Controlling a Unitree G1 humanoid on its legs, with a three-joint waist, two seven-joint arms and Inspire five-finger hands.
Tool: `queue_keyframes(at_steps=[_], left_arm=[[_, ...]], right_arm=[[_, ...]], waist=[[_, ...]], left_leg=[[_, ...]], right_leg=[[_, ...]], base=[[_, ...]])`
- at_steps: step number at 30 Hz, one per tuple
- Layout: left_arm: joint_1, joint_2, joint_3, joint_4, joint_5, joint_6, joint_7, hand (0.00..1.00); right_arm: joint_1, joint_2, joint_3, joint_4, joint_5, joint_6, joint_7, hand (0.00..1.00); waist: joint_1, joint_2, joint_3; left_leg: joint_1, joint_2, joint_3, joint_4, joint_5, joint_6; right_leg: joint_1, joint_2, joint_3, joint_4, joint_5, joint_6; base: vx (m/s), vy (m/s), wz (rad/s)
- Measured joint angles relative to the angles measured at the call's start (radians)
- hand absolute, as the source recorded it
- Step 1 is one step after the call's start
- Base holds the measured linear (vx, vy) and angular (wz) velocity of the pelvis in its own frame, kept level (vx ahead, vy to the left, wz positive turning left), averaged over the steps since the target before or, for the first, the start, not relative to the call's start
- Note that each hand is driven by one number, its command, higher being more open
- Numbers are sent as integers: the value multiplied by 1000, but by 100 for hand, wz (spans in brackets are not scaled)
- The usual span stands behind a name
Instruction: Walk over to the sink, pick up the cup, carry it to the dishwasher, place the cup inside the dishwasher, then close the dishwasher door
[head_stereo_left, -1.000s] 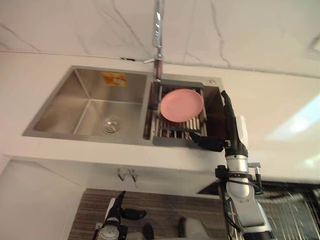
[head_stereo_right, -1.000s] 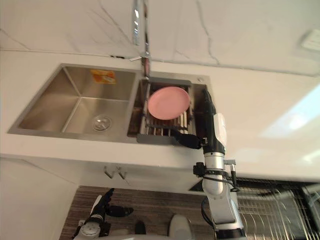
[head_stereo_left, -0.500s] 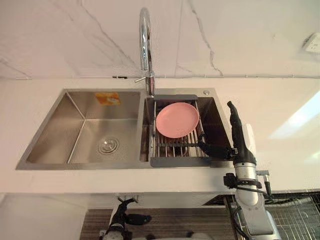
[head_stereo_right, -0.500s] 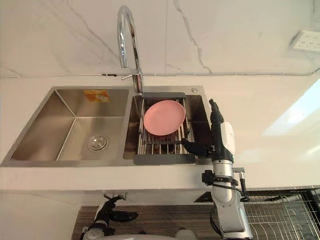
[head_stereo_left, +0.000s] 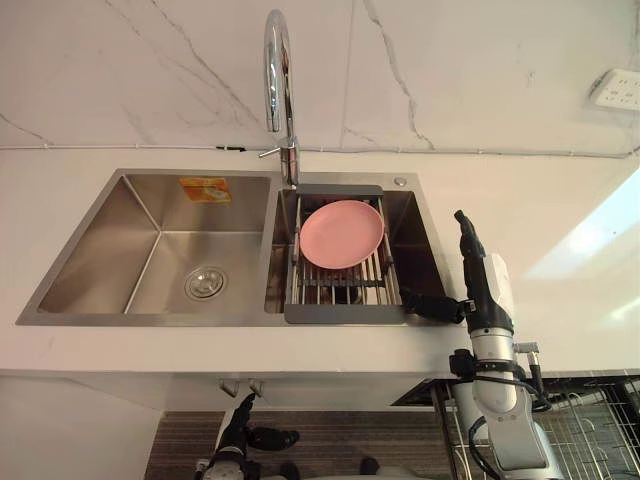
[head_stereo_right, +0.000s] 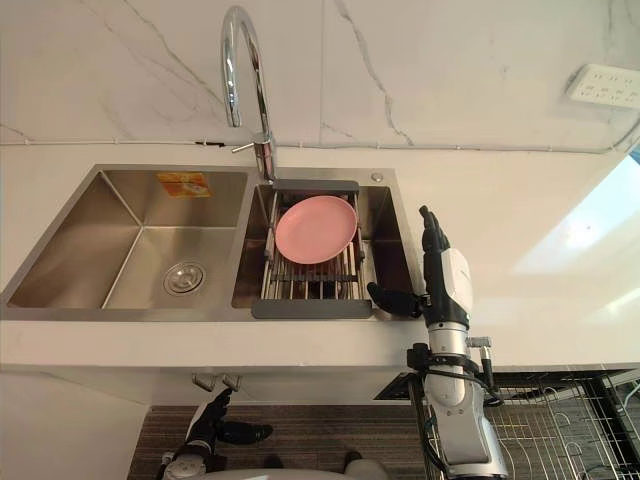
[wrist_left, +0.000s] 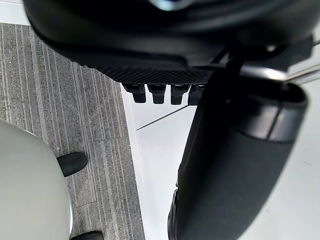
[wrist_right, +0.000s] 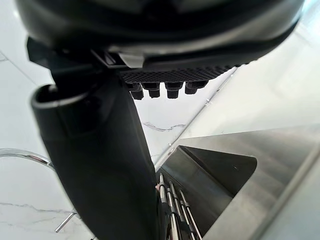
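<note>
My right hand (head_stereo_left: 478, 290) is raised over the counter just right of the sink (head_stereo_left: 100, 250), fingers pointing forward and open. Its thumb (head_stereo_right: 392, 299) reaches toward the front right corner of the drying rack (head_stereo_left: 340, 300). That rack sits in the right basin and carries a pink plate (head_stereo_left: 341, 233). In the right wrist view the rack's bars (wrist_right: 175, 210) and the basin wall (wrist_right: 220, 175) show past the thumb. My left hand (head_stereo_left: 236, 432) hangs low in front of the cabinet, below the counter, open and holding nothing.
A tall chrome faucet (head_stereo_left: 277, 70) stands behind the divider between the basins. The left basin holds a drain (head_stereo_left: 205, 283). A wire dishwasher rack (head_stereo_right: 545, 430) shows at the lower right, under the counter. A wall socket (head_stereo_left: 617, 88) is at the far right.
The whole picture has shifted as the camera moved and now faces the sink more squarely. My right hand keeps its place by the rack's front right corner.
</note>
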Motion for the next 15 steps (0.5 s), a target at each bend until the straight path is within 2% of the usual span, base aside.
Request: queue_keyframes(at_steps=[9,15], left_arm=[[2,-4,17,4,0,5,5,100],[12,-18,78,8,-3,9,11,100]], right_arm=[[1,32,13,0,1,6,0,100],[1,55,86,-11,11,12,0,100]], waist=[[-3,1,0],[-9,1,1]], left_leg=[[16,2,20,0,0,0],[24,5,18,-2,-1,-2]], right_leg=[[7,1,24,-1,0,0],[17,-1,19,0,0,0]], base=[[-3,-2,-6],[-27,-17,2]])
